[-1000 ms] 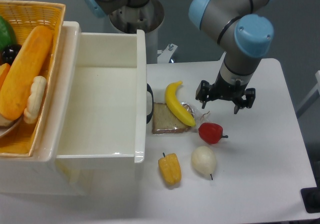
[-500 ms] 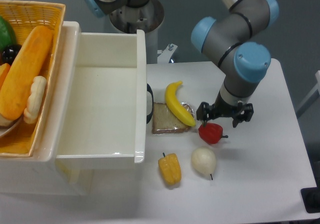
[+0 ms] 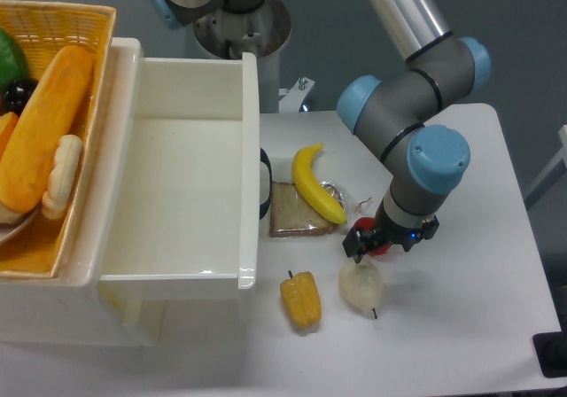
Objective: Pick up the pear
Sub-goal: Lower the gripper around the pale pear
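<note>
Robot arm's gripper [image 3: 384,242], fingers spread w/ nothing between, is hovering over the red fruit [image 3: 381,247] just behind the pale pear [image 3: 361,284] near the table's [image 3: 478,308] front edge, risking grabbing the wrong fruit.

The arm [image 3: 409,105] is built of smooth grey tube sections, with round light-blue caps at its joints. The top section is bare silvery metal. Its wrist narrows to a pale grey collar, and below that sits a small black hand [image 3: 387,240] with short dark fingers.
</note>
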### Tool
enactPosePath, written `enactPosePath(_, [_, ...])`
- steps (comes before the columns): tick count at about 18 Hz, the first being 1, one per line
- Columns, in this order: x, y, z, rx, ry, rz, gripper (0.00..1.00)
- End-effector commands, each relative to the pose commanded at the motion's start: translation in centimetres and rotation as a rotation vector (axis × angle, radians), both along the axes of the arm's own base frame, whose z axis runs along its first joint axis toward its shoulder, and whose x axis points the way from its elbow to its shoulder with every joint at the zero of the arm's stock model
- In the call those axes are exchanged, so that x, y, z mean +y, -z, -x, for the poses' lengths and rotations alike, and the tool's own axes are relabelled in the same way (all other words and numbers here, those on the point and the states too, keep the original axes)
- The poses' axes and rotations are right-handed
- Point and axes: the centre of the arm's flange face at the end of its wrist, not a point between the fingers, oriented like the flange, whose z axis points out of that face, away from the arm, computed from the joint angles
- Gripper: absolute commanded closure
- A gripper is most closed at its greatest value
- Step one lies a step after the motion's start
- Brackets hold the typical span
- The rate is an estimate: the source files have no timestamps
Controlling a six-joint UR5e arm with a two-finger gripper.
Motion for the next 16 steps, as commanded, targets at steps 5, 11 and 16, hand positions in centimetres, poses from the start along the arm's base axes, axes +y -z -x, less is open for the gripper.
enactPosePath(5, [1.0,-0.1,-0.1,-0.007,-0.005,-0.040,0.00])
enactPosePath(11, [2.0,1.4,-0.4,-0.017,0.018,-0.044,0.00])
enactPosePath(16, [2.4,1.8,-0.4,-0.017,0.029,-0.040,0.00])
